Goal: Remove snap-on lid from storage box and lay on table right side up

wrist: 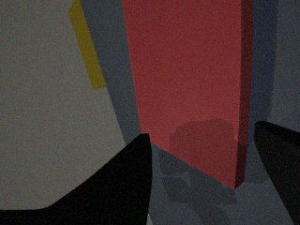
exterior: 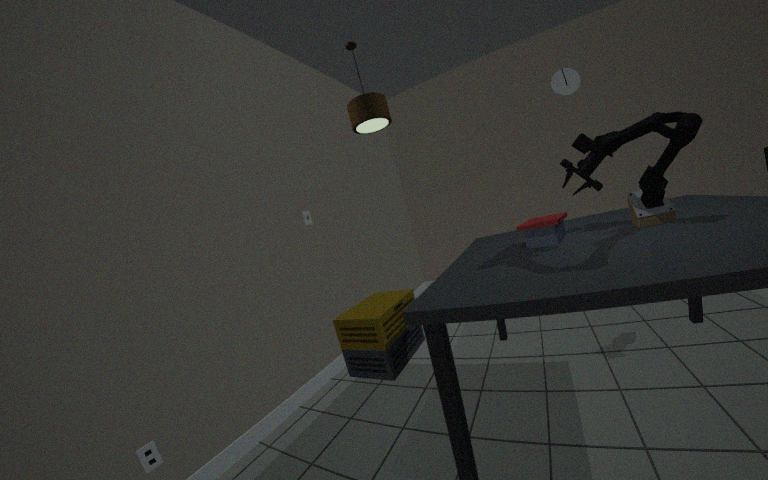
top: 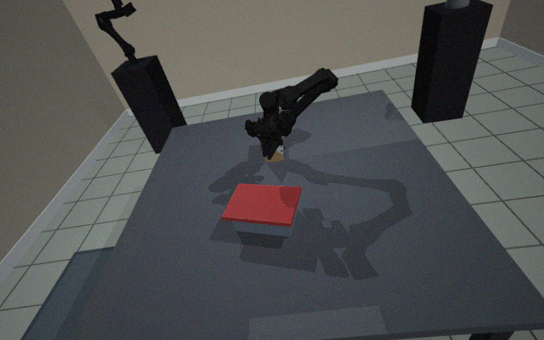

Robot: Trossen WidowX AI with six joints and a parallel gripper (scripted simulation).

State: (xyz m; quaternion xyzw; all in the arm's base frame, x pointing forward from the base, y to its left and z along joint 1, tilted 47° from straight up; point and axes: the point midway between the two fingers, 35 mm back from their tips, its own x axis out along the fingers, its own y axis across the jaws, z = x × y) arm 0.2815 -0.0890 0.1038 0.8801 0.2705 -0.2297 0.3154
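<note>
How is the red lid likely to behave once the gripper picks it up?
The lid looks like one flat, straight-edged slab, so it is probably stiff. It is thin for its width, so likely fairly light, though its material is unclear. It overhangs the box, so lifting one edge may tip the box before it comes free.

Yellow and grey crates [exterior: 373, 333] are stacked below a hanging lamp [exterior: 368, 112]; a clock [exterior: 565, 81] is mounted to the lamp's right.

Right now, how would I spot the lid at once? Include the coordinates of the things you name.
On the dark table [top: 180, 288] [exterior: 566, 294] stands a grey-blue box [top: 262, 229] [exterior: 546, 236]. The lid [top: 261, 204] [exterior: 542, 221] [wrist: 187, 70] is the flat rectangular slab on top, the only red thing there.
</note>
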